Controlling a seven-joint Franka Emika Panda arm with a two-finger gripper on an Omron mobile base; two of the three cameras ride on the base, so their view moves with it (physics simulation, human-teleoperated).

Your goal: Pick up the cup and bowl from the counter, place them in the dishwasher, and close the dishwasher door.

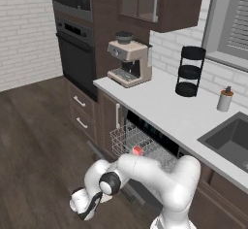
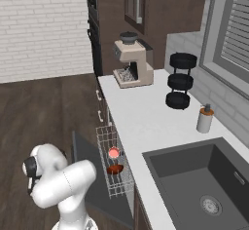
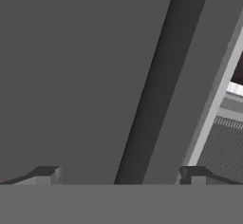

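Gripper [image 3: 121, 175]: jaws are held wide apart in the hand view, one dark tip at the lower left and one at the lower right. Nothing is gripped between them. They are seen close against a flat dark grey panel with a darker band running along it; whether the tips touch the panel cannot be told. In the left base view the gripper [image 1: 83, 204] is seen low, near the floor, in front of the open unit.

Dishwasher [image 1: 145, 143]: built in under the surface [image 1: 164, 104], its wire rack [image 2: 114, 163] pulled out over the door.

Door [image 2: 90, 168]: a dark flat panel, dropped open and seen under the rack in the right base view.

Cup [image 2: 114, 152]: white with a pinkish-red inside, set in the rack. It is also visible in the left base view [image 1: 138, 151].

Bowl [image 2: 115, 169]: reddish-brown, set in the rack just beside the cup, on the side nearer the camera.

Other items on the surface: a coffee machine [image 1: 129, 63] at the far end, a black three-tier rack [image 1: 189, 71] near the wall, a soap bottle [image 1: 224, 99] beside the dark sink [image 2: 204, 185].
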